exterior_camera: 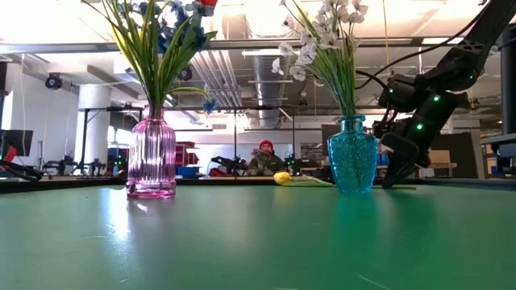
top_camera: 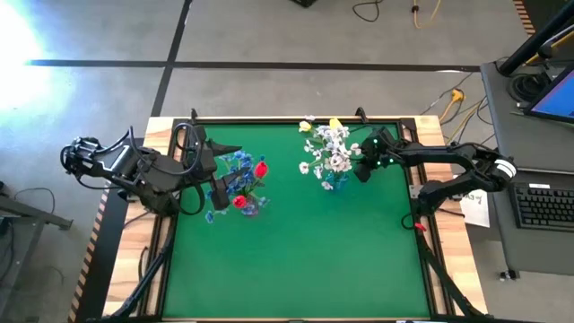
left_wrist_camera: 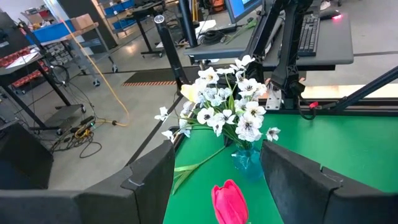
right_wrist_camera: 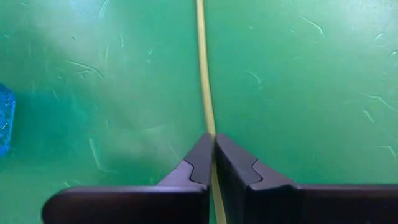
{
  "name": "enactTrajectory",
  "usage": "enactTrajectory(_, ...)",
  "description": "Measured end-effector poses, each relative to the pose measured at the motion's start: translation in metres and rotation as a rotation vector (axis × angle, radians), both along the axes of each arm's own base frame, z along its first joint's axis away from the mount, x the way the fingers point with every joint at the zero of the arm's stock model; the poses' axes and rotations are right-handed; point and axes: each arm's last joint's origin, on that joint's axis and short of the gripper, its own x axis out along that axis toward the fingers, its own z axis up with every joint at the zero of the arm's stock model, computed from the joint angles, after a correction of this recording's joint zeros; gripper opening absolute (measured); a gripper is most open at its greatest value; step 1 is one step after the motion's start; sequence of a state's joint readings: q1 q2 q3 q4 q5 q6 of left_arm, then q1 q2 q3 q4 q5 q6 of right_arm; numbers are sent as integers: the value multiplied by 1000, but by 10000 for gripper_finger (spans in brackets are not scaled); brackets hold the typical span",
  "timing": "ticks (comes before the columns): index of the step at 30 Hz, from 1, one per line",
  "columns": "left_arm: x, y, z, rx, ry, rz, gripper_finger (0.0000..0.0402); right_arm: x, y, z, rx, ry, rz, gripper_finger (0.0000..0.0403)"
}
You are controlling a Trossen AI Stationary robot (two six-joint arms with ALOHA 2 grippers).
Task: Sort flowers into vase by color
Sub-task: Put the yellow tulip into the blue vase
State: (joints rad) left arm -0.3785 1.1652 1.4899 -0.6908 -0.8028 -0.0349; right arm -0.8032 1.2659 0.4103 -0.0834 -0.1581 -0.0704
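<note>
On a green surface (top_camera: 305,260), the right gripper (right_wrist_camera: 214,149) is down at mat level just beside the blue glass vase (exterior_camera: 352,156), its jaws pinched fully together on a thin pale green stem (right_wrist_camera: 203,81) that lies flat along the mat. The stem runs toward the surface's far edge, where a yellow tulip-like bud (exterior_camera: 281,178) rests on the mat near the blue vase. That vase already holds a full spray of white flowers (top_camera: 334,152), with another yellow bud (top_camera: 335,124) showing at the top of the bunch from above.

Across the surface, well apart, a pink ribbed vase (exterior_camera: 151,158) carries blue flowers (top_camera: 236,166) and red buds (top_camera: 260,168) on long green leaves. The left gripper (top_camera: 215,193) hovers just beside this bouquet, jaws set partly apart; whether a stem sits between them cannot be told. Its wrist camera looks past a red bud (left_wrist_camera: 230,200) toward the white bouquet.

Beyond the surface, a person in a red cap (exterior_camera: 265,159) sits in the workshop behind. A keyboard (top_camera: 543,205) and a screen (top_camera: 556,94) stand on a desk to the right. A white paper sheet (top_camera: 475,208) lies by the right arm's base; any writing on it is too small to read, and no brand or label is legible elsewhere.
</note>
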Motion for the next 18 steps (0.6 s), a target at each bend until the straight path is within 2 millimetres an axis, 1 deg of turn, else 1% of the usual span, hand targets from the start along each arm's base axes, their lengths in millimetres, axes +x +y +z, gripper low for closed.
enactTrajectory(5,0,0,0,0,1,0,224,0,0,0,6,3,-6,9)
enactTrajectory(7,0,0,0,0,0,0,224,-1,0,3,40,29,-45,9)
enactTrajectory(10,0,0,0,0,1,0,224,-2,0,8,94,60,-157,9)
enactTrajectory(14,0,0,0,0,1,0,224,-3,0,15,178,22,-353,9)
enactTrajectory(18,0,0,0,-3,0,1,224,-6,2,22,249,49,-449,11)
